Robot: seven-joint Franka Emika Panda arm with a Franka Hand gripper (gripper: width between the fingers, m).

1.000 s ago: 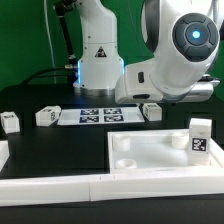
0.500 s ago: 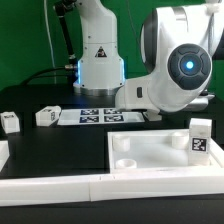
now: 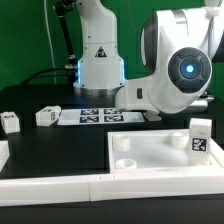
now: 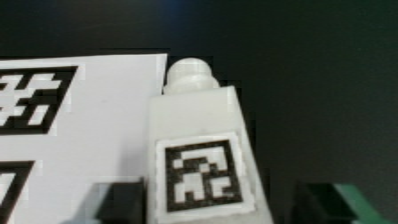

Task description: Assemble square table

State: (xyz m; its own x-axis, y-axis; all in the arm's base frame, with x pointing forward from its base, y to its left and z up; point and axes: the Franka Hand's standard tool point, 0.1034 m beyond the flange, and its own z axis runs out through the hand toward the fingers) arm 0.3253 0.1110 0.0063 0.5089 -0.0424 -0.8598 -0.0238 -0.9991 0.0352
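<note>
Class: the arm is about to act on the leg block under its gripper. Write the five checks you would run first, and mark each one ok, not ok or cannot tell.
1. Leg block lies between the fingers of the gripper: ok.
2. Jaws closed on the block: not ok, a dark gap shows beside it.
3. Block clear of the marker board: cannot tell, their edges meet in the wrist view.
4. Table top not covered by the arm: ok.
5. Spare leg blocks lie apart from the arm: ok.
</note>
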